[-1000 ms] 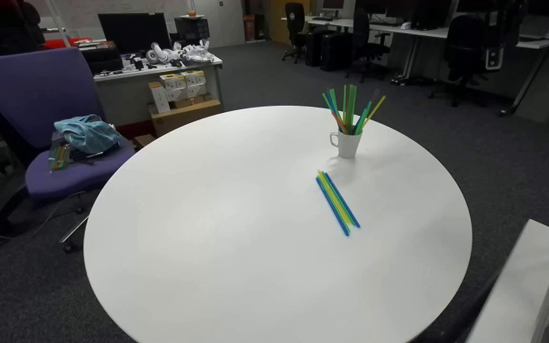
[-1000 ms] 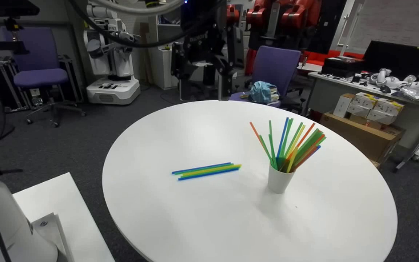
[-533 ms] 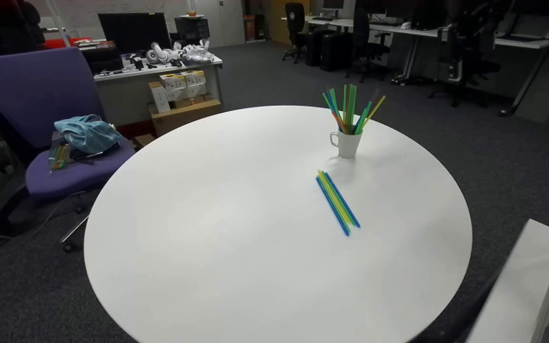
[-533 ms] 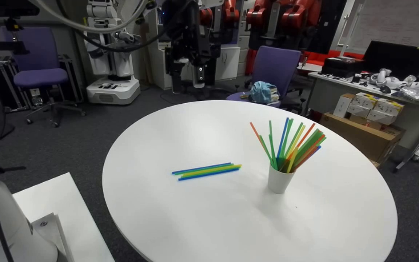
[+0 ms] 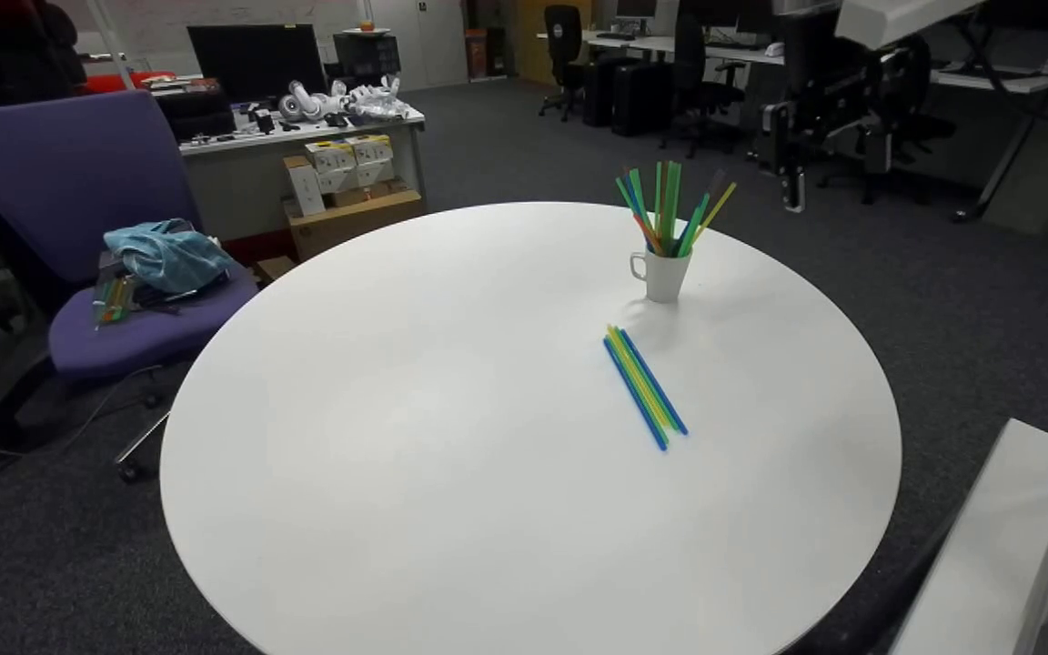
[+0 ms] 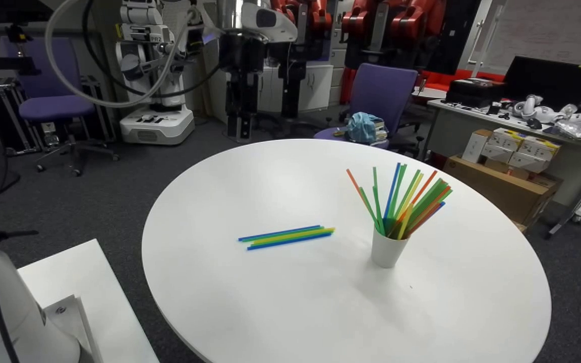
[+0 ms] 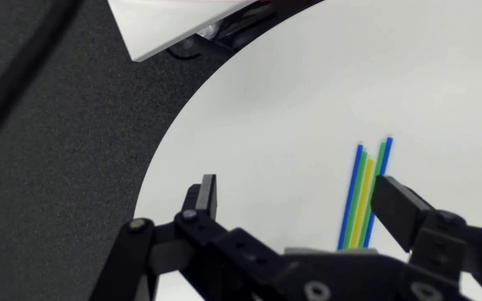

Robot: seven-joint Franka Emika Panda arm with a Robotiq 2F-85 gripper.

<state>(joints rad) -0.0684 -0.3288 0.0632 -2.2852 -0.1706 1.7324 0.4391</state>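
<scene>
My gripper is open and holds nothing. It hangs in the air above the white round table. In an exterior view the gripper shows to the right of the mug; in an exterior view its fingers line up and overlap. A flat bundle of several blue, green and yellow straws lies on the table, nearest to the right finger in the wrist view, which hides part of it. The bundle shows in both exterior views. A white mug stands upright, filled with several coloured straws.
A small white table carrying the arm's base stands beside the round table. A purple chair with a blue cloth and a desk with cartons stand behind. A dark cable crosses the wrist view's left.
My gripper has come lower and turned. It has moved left in both exterior views, with the white arm now showing above it. The straws and mug have not moved.
</scene>
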